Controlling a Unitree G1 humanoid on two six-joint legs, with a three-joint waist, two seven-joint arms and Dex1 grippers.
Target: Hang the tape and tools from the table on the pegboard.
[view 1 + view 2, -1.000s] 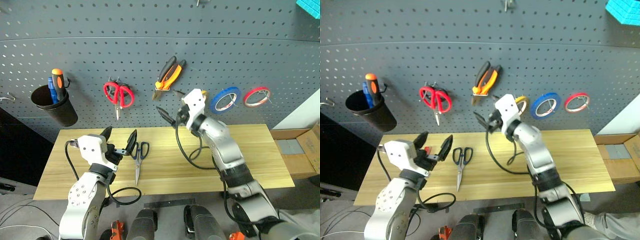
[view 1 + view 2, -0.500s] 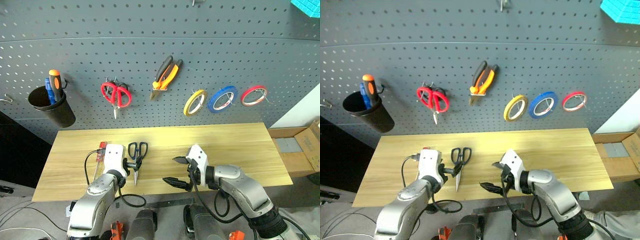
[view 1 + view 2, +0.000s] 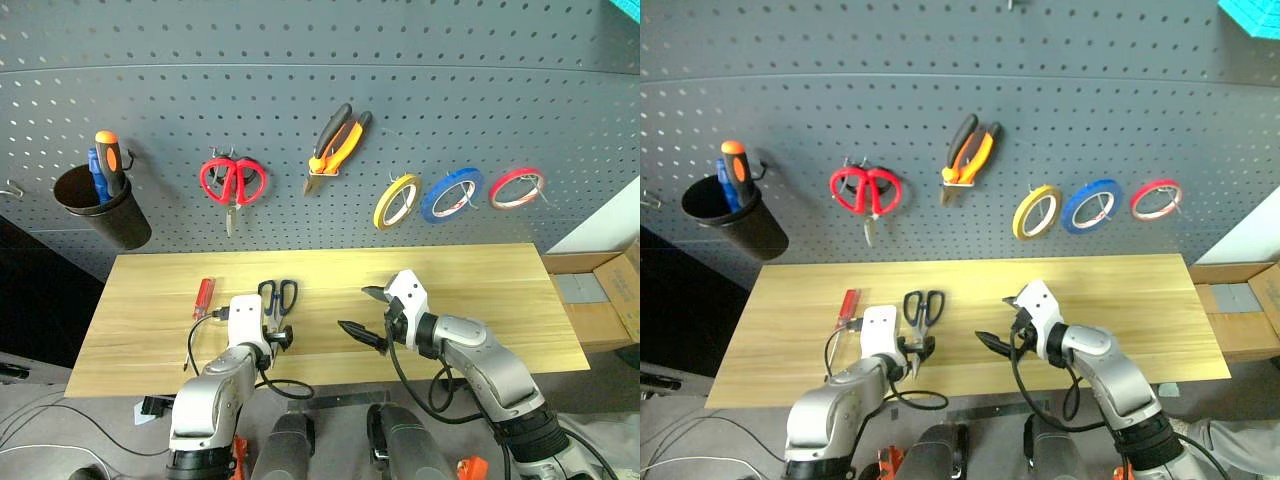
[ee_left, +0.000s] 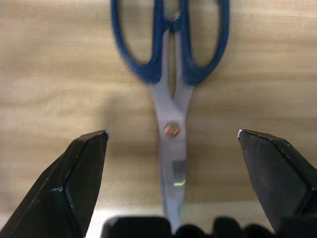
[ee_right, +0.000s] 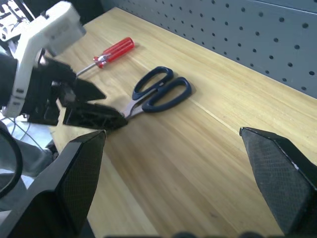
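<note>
The yellow tape (image 3: pixel 397 199) and the orange-and-black pliers (image 3: pixel 337 147) hang on the dark grey pegboard (image 3: pixel 300 60). Blue-handled scissors (image 3: pixel 277 297) lie on the wooden table (image 3: pixel 480 290), handles toward the board. Left of them lies a red-handled screwdriver (image 3: pixel 204 298). My left gripper (image 4: pixel 173 134) is open and low over the scissors' blades, one finger on each side of the pivot. Over the table's middle, my right gripper (image 3: pixel 356 310) is open and holds nothing. The right wrist view shows the scissors (image 5: pixel 161 92), the screwdriver (image 5: pixel 111 52) and the left gripper (image 5: pixel 106 106).
Red-handled scissors (image 3: pixel 232 182), a blue tape roll (image 3: pixel 451 194) and a red tape roll (image 3: pixel 516 187) also hang on the board. At the far left hangs a black cup (image 3: pixel 100 208) holding tools. A cardboard box (image 3: pixel 610 295) stands beyond the table's right end.
Both arms came down. My right gripper left the pegboard near the yellow tape and sank toward the table. My left gripper tipped down and dropped over the scissors' blades.
</note>
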